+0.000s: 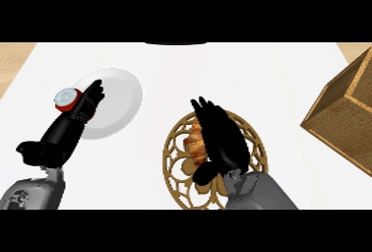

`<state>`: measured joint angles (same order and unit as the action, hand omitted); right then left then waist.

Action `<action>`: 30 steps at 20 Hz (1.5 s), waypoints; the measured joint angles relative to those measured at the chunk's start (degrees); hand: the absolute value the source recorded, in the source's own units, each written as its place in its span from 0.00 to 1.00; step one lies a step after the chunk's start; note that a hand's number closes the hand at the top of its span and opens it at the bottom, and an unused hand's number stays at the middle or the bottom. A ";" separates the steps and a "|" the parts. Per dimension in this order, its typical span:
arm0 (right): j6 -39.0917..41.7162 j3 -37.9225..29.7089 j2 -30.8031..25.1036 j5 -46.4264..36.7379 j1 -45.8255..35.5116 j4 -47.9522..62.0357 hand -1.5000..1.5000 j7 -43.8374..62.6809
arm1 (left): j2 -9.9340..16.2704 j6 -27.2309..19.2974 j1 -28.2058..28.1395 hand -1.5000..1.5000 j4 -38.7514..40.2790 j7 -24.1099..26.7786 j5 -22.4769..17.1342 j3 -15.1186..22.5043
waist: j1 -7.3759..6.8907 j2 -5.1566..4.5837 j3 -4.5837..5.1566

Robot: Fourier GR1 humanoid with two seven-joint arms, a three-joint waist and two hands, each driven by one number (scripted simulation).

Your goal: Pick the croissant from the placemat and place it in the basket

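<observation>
The croissant [194, 142] lies on the round placemat [178, 167] at lower center. The right hand [222, 142] stretches over it, fingers straight, holding nothing. The basket [345, 115] sits at right. The left hand [85, 103] holds a small red-and-white object over a white plate [120, 106] at upper left.

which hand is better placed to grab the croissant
Right. The right hand already hangs over the croissant on the placemat, nearer the basket. The left hand sits far off, over the white plate.

Grey forearms, black hands [218, 140]
</observation>
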<state>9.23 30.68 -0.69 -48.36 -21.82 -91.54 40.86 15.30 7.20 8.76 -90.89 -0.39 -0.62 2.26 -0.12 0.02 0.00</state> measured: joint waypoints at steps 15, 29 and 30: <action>-6.73 1.15 0.62 -0.53 -3.97 14.64 0.00 -2.32 | -2.20 3.11 0.33 0.50 -0.55 -0.96 1.52 -2.73 | -0.16 -0.02 0.00; -9.03 2.06 0.61 3.29 -4.48 22.90 1.00 -5.25 | -3.66 4.25 0.87 0.50 0.22 -0.43 3.39 -4.48 | -0.11 0.26 0.05; -8.54 2.16 0.59 3.92 -4.82 23.25 1.00 -5.51 | -3.99 4.06 0.87 0.50 0.17 -0.52 3.75 -4.23 | -0.11 0.31 0.06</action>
<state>0.69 32.83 -0.10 -44.45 -26.65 -68.29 35.35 11.31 11.27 9.63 -90.72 -0.91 3.13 -1.97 -0.23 0.32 0.06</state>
